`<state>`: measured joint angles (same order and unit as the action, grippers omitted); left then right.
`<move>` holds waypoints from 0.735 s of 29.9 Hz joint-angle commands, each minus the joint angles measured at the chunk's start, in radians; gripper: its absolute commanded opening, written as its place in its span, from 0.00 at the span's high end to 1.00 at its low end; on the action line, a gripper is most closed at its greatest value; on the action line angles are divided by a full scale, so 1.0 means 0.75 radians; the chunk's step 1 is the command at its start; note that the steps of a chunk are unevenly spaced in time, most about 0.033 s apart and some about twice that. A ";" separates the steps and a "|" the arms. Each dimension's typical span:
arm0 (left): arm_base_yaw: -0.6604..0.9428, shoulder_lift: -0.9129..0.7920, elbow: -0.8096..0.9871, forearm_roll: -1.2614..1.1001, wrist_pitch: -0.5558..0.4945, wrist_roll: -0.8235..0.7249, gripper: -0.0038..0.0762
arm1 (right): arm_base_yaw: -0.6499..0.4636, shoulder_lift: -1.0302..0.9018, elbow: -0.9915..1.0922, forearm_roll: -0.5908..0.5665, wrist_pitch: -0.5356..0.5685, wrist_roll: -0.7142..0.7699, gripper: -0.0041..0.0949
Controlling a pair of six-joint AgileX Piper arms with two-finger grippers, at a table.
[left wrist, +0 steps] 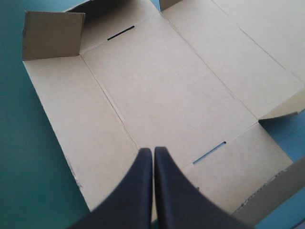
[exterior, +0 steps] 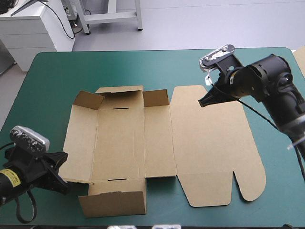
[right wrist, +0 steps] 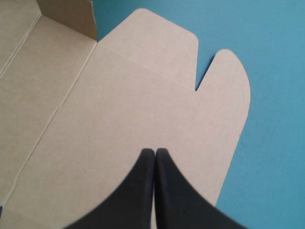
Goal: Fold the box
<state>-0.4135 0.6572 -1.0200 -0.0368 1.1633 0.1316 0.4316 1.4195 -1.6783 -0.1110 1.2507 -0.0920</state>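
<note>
The brown box lies as a cut sheet in the middle of the teal-green table. Its lid panel is flat toward the right. A corner flap and the far wall stand partly raised, and the near wall flap is tilted up a little. My left gripper is shut at the sheet's near left corner, and in the left wrist view its fingertips meet over the box floor. My right gripper is shut above the lid's far edge, its fingertips over the lid. Neither holds anything.
Slots are cut in the box floor by the far and near walls. The lid's rounded tabs reach toward the table's near right. A pale board edge shows at the table's far right edge. The near flap sits close to the table's front edge.
</note>
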 commanded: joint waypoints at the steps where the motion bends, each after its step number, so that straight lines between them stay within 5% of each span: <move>1: -0.007 0.123 -0.114 -0.001 -0.071 0.026 0.96 | -0.009 -0.148 0.110 -0.009 -0.015 0.043 0.98; 13: -0.007 0.326 -0.178 -0.035 -0.148 0.043 0.93 | -0.009 -0.549 0.693 -0.011 -0.315 -0.002 0.98; 22: 0.197 0.452 -0.178 -0.040 -0.128 0.026 0.93 | -0.009 -0.767 0.935 -0.009 -0.375 0.020 0.98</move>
<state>-0.3181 0.9725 -1.1207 -0.0556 1.1107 0.1371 0.4316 0.8940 -0.9851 -0.1090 1.0377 -0.0797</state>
